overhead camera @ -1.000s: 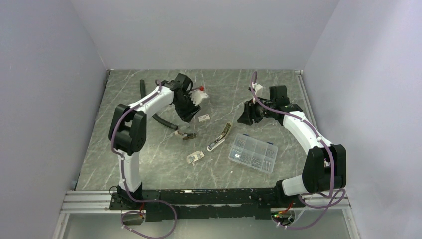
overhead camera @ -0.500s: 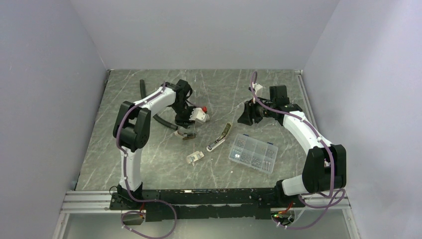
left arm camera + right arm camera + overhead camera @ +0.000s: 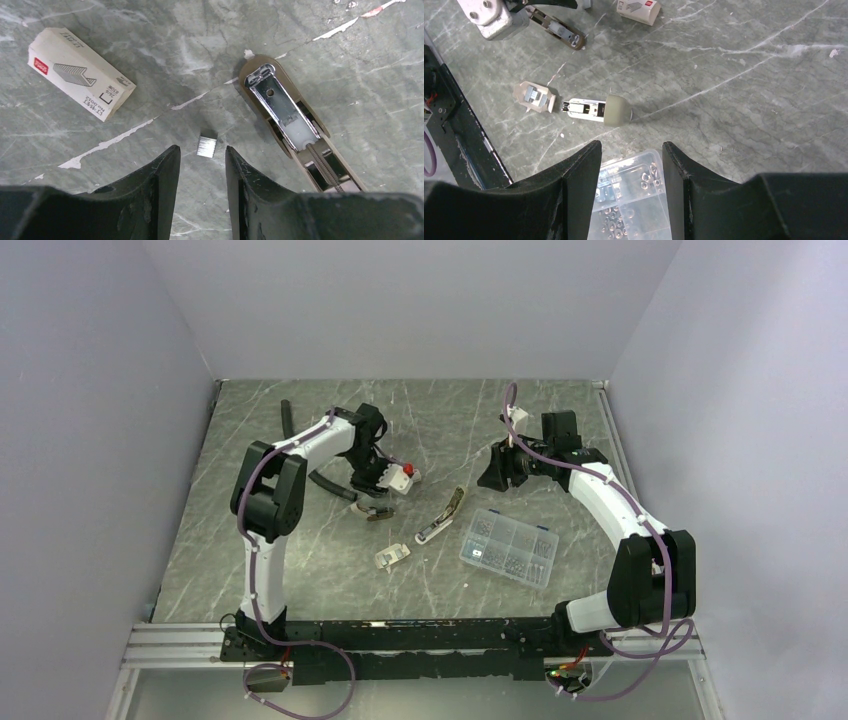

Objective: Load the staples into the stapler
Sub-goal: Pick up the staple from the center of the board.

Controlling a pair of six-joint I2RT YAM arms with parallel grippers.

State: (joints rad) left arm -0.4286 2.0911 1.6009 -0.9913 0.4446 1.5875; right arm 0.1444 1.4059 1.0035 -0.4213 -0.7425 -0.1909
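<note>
The olive-grey stapler [image 3: 443, 515] lies at the table's middle; the right wrist view shows its rounded top [image 3: 616, 110]. A separate olive-tan part with an open silver channel and spring [image 3: 290, 117] lies near my left gripper [image 3: 375, 482]. A short strip of staples [image 3: 207, 145] lies on the table just beyond my left gripper [image 3: 201, 148], which is open and empty. A white staple box [image 3: 80, 72] lies to its right. My right gripper [image 3: 631, 144] is open and empty above the clear box [image 3: 634, 195].
The clear compartment box of metal bits [image 3: 508, 547] sits right of the stapler. A small tan-and-metal piece [image 3: 392, 556] lies nearer the front. A black hose [image 3: 322, 481] lies behind the left arm. Grey walls close in three sides.
My left wrist has come down a little, to low over the staple strip. The right arm has not moved.
</note>
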